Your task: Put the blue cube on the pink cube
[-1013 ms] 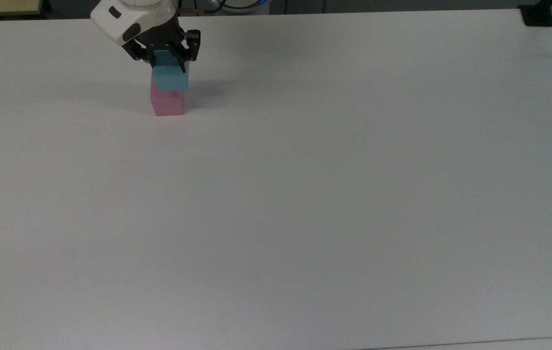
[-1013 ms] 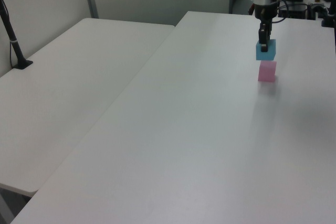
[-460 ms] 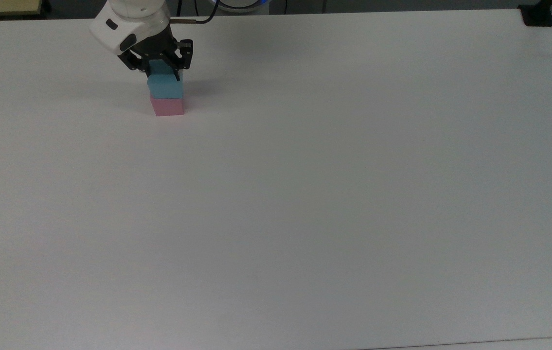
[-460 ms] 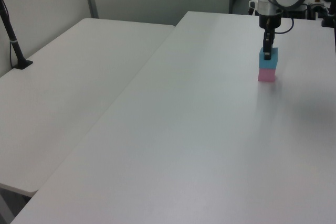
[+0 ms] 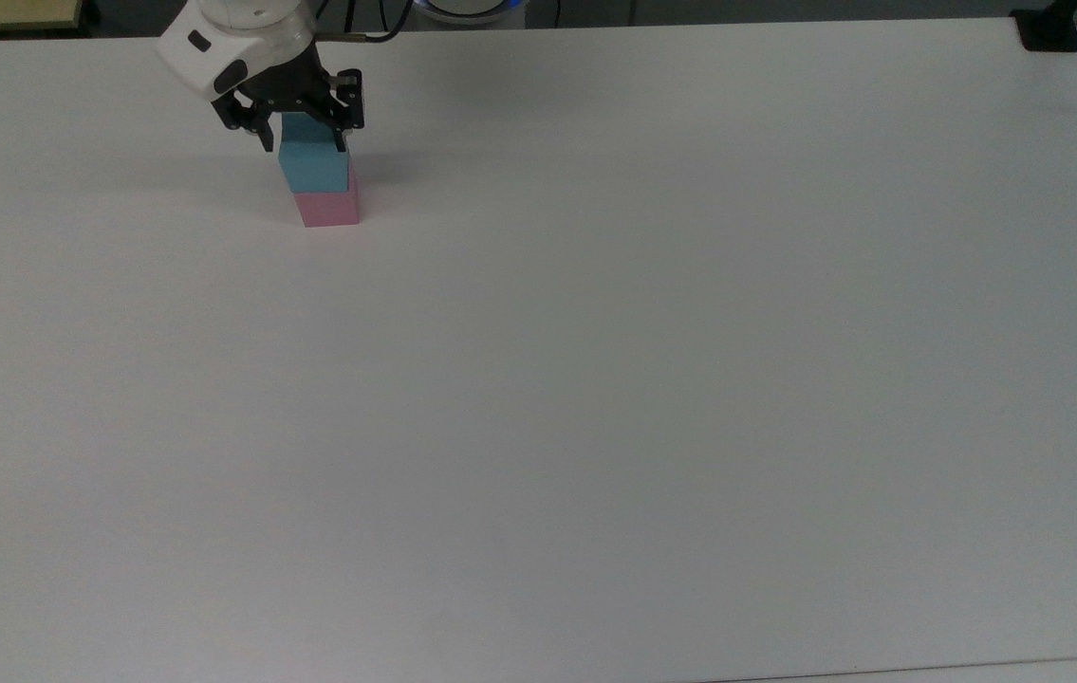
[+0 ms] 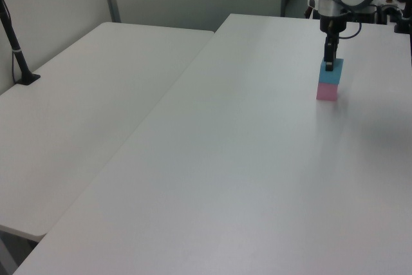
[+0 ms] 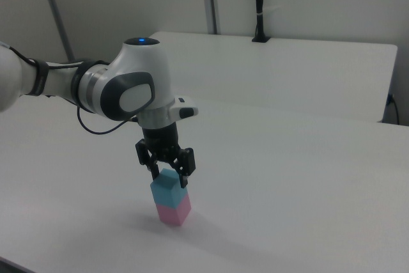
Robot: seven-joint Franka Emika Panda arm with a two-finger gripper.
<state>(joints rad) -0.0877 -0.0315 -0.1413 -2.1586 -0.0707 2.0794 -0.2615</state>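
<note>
Blue cube (image 5: 313, 167) resting on pink cube (image 5: 328, 208), near the far left corner of the table (image 5: 595, 379) in the top view. Gripper (image 5: 303, 142) spread wide, fingers astride the blue cube's top, apparently no longer pinching. Best lifted straight up, no sideways drift (a brushed finger could nudge the top cube off). Stack not quite flush: blue sits slightly toward the top view's left, pink edge peeking out. Both plain matte blocks, equal size, crisp flat faces. Table smooth, white, faintly glossy.
</note>
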